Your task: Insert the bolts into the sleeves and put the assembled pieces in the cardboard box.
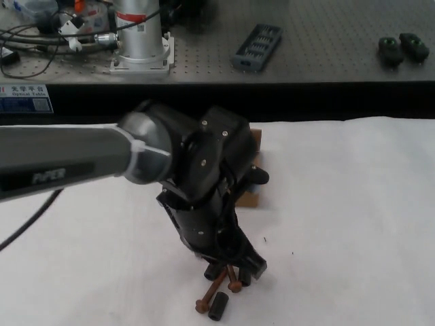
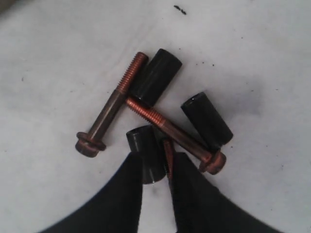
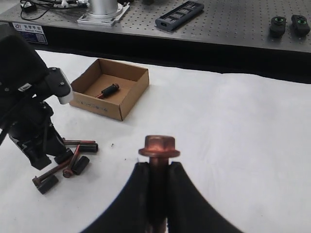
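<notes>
**Left gripper** (image 2: pixel 156 158) is closed narrow on 1 black sleeve (image 2: pixel 145 153) in the pile on the white cloth (image 2: pixel 48 43). **Right gripper** (image 3: pixel 159 166) clamps 1 copper bolt (image 3: pixel 159 147), head up, well apart from the pile. The cardboard box (image 3: pixel 127 99) stands beyond, with 1 assembled piece (image 3: pixel 108 90) inside.

**Step in hand (judged):** lifting the sleeve.
- A thin copper shank (image 2: pixel 168 151) lies beside the sleeve inside the grip.
- Lift straight and slowly so the shank drops away.
- Then turn the bore toward the held bolt's thread.

**Hidden:**
- The sleeve's lower end and the rest of the shank are under the fingers.
- The held bolt's thread is out of sight.
- In the high view, the arm (image 1: pixel 197 176) covers most of the box.
</notes>
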